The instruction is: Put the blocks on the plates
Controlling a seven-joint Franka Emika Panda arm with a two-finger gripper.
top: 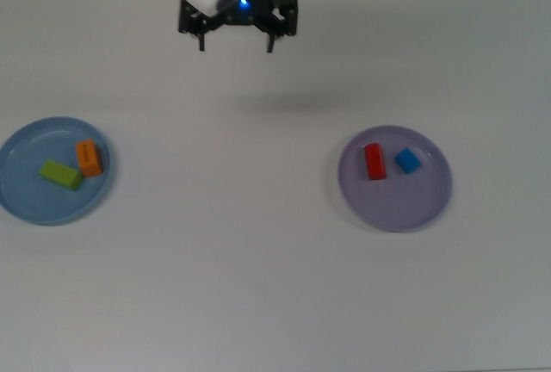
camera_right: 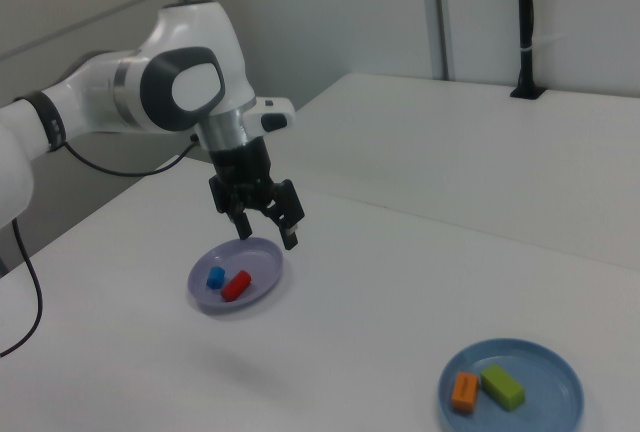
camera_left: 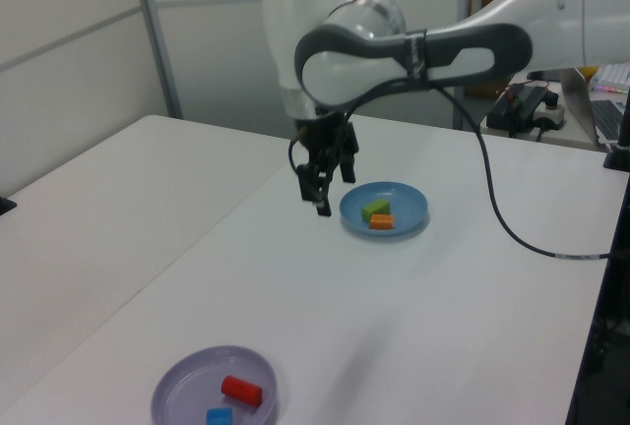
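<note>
1. a white bench (top: 258, 286) carries a light blue plate (top: 17, 195) and a lavender plate (top: 405, 208), well apart.
2. the orange block (top: 89, 158) and green block (top: 61, 174) lie on the blue one; the red block (top: 374, 162) and blue block (top: 407, 160) on the lavender.
3. the pincer (top: 237, 34) hangs open and empty above the bench.
4. little risk remains; only a low sweep across a plate could knock a block out.

Smooth matt table (top: 258, 260) (white), plastic-looking plates (top: 422, 208), glossy arm shell (camera_left: 345, 41).

Bare table (top: 258, 217) between plates
</note>
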